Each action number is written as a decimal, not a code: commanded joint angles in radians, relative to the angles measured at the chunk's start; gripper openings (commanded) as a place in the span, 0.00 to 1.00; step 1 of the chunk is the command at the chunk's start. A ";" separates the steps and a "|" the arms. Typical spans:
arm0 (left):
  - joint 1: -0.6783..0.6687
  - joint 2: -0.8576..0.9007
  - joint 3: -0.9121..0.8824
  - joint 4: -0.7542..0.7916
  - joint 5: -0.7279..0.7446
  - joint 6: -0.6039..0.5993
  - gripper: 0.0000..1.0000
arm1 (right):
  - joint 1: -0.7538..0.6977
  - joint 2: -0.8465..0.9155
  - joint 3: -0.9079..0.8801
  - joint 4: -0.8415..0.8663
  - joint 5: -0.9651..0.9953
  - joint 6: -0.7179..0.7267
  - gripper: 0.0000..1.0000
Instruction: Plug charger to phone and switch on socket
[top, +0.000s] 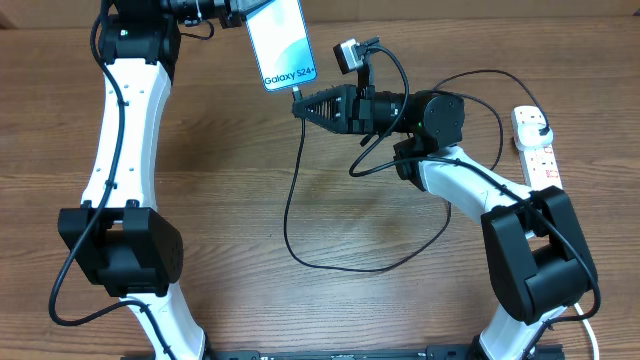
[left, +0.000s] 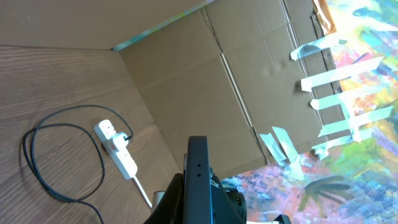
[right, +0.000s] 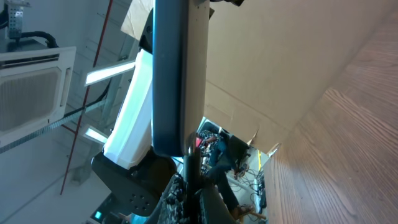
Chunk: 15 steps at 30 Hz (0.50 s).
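My left gripper (top: 240, 12) is shut on the phone (top: 280, 42) and holds it up at the top middle, its light-blue "Galaxy" screen facing up. In the left wrist view the phone's dark edge (left: 198, 180) stands between the fingers. My right gripper (top: 303, 103) is shut on the charger's connector tip, which sits at the phone's bottom edge (right: 193, 148). The thin black charger cable (top: 300, 230) loops over the table to a black plug in the white socket (top: 535, 145) at the right; the socket also shows in the left wrist view (left: 118, 150).
A brown cardboard wall (left: 205, 74) runs along the table's far side. The socket's white cord (top: 585, 320) runs off the bottom right corner. The wooden table (top: 240, 200) lies below the held phone.
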 joint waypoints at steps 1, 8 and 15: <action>-0.014 -0.016 0.009 0.003 0.023 0.026 0.04 | -0.004 -0.002 0.005 0.010 0.037 0.008 0.04; -0.014 -0.016 0.009 -0.014 0.022 0.026 0.04 | -0.004 -0.002 0.005 0.010 0.047 0.008 0.04; -0.016 -0.016 0.009 -0.050 0.013 0.036 0.04 | -0.004 -0.002 0.005 0.010 0.048 -0.004 0.04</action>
